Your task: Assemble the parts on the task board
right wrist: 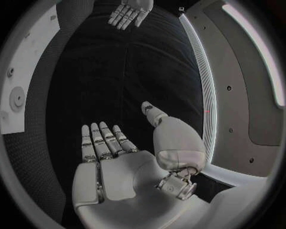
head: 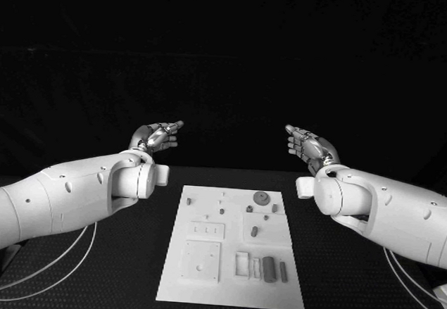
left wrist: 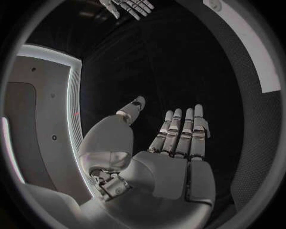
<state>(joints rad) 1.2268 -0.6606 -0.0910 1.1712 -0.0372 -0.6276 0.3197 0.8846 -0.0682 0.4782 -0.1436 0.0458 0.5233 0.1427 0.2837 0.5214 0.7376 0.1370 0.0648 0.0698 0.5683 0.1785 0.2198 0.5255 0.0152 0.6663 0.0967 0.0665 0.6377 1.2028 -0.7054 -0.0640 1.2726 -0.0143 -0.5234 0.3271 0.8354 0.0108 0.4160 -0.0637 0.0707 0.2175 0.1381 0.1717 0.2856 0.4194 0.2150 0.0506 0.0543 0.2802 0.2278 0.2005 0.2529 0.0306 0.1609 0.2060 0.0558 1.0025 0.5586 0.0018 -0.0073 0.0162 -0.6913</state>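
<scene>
The white task board lies flat in the middle of the black table, and a strip of it shows in the wrist views. Small grey parts sit on it: a round disc, a short peg and dark bars near the front. My left hand is raised beyond the board's far left corner, fingers slightly curled and close together, holding nothing. My right hand mirrors it beyond the far right corner, flat and also empty. Each wrist view shows the other hand across the gap.
White cables hang from both arms beside the board. A square plate and a slotted block stand on the board's left half. Bare black table surrounds the board on both sides.
</scene>
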